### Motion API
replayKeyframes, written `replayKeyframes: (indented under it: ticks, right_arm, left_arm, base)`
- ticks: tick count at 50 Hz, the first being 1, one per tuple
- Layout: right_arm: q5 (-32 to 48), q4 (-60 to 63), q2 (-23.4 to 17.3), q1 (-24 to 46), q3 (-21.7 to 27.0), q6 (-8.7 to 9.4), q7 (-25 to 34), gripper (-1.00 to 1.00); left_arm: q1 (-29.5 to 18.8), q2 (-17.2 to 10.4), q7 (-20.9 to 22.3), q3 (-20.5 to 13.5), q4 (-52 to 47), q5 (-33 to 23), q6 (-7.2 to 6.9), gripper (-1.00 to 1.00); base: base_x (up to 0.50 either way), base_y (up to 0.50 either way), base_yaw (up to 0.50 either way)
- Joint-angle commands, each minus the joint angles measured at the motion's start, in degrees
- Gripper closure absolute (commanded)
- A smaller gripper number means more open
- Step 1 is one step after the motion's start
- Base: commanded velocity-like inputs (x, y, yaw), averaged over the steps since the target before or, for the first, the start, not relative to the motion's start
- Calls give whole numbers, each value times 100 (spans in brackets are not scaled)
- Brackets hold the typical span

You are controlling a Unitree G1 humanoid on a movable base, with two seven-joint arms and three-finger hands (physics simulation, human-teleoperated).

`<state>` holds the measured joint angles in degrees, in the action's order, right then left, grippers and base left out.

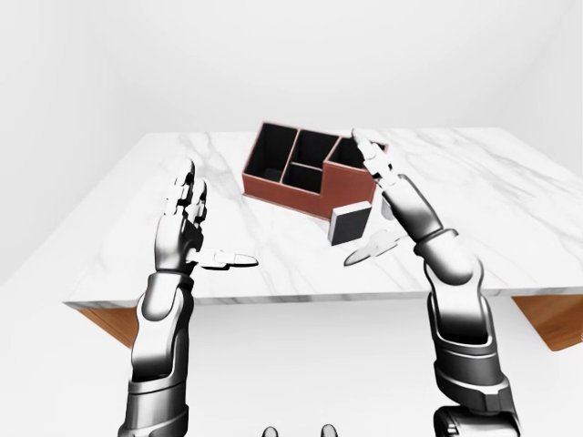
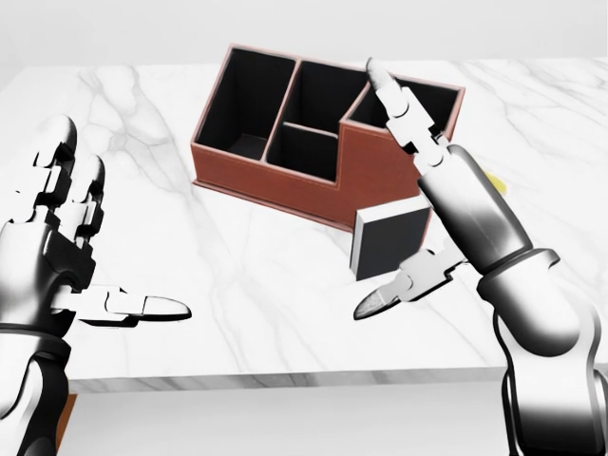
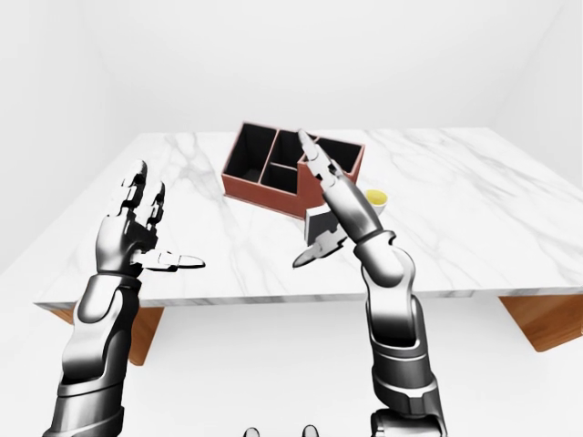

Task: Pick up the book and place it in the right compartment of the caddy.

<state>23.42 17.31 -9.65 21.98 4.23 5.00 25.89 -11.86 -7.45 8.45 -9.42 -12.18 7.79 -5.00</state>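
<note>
Book: your book stands upright on the table, dark cover toward you, just beside the caddy's near wall below its right compartment; you cannot tell whether the two touch.
Caddy: your red-brown box with black insides sits toward the top middle of the head view, turned at a slant; one long compartment on the left, two small ones in the middle, a taller one on the right.
Right robot hand: spread wide; your long fingers point up over the right compartment's rim, and the thumb juts out low and leftward, below the book. The book sits between thumb and fingers, but nothing is closed on it; you cannot tell whether the palm touches it.
Left robot hand: spread too, fingers up, thumb out to the right, over the table's left edge in the head view, well apart from book and caddy, holding nothing.
Cup: a white cup with yellow inside stands to the right of the caddy in the right-eye view, mostly hidden behind your right arm in the head view.
</note>
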Motion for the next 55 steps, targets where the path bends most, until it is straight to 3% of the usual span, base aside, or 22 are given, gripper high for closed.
replayKeyframes:
  ticks: [1, 55]
  right_arm:
    - [130, -58, -109, 75, 71, 0, 95, -100]
    - [722, 402, 15, -163, -77, 0, 617, -100]
  left_arm:
    - [31, 14, -14, 12, -51, -28, 0, -100]
    - [-26, -3, -90, 3, 21, -81, 0, -100]
  base:
    - [25, 0, 0]
    - [26, 0, 0]
